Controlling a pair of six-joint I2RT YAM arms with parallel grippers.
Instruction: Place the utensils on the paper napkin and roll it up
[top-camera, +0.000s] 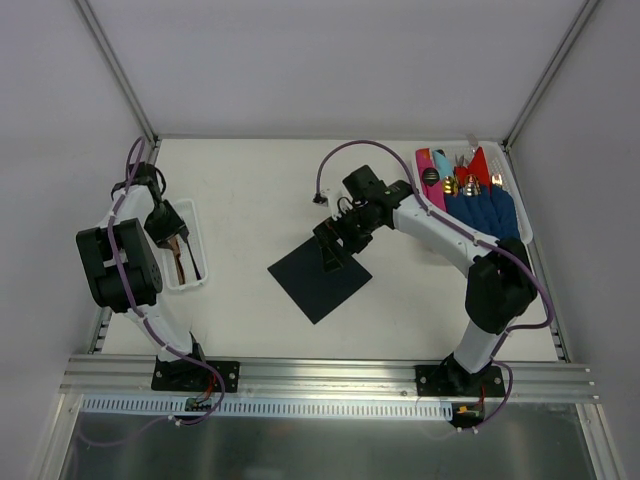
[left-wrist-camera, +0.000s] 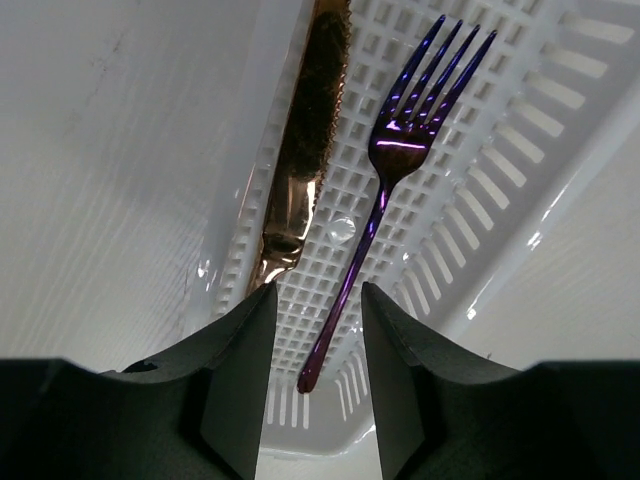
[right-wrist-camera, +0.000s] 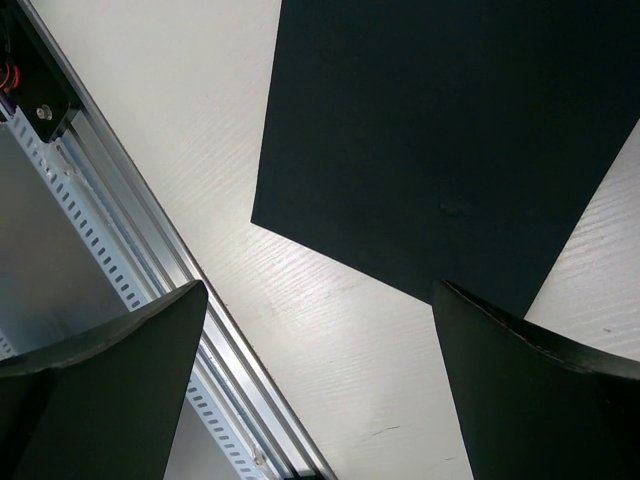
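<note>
Paper napkin (top-camera: 318, 280), near-black and square, lies flat and unrolled on the white table (top-camera: 250, 190), turned so that its corners point like a diamond, with no utensil on it. Well to the right of the napkin and farther back sits a heap of blue rolled napkins (top-camera: 487, 212), with red ones (top-camera: 478, 165) just behind them. Well to the left of the napkin is a white slotted basket (top-camera: 197, 207).

Directly above the napkin's far edge hangs the right gripper (top-camera: 333, 262), its jaws spread wide and holding nothing. In its wrist view one finger (right-wrist-camera: 540, 400) overlaps the dark sheet's edge (whether it touches the paper I cannot tell).

Over the basket, far left of the napkin, the left gripper (left-wrist-camera: 317, 300) points down with its jaws partly apart. They stand on either side of the handle end of a purple fork (left-wrist-camera: 398, 145), with a gap showing on each side, so nothing is gripped. Just beside the fork in the basket lies a copper-coloured knife (left-wrist-camera: 300, 150).
</note>
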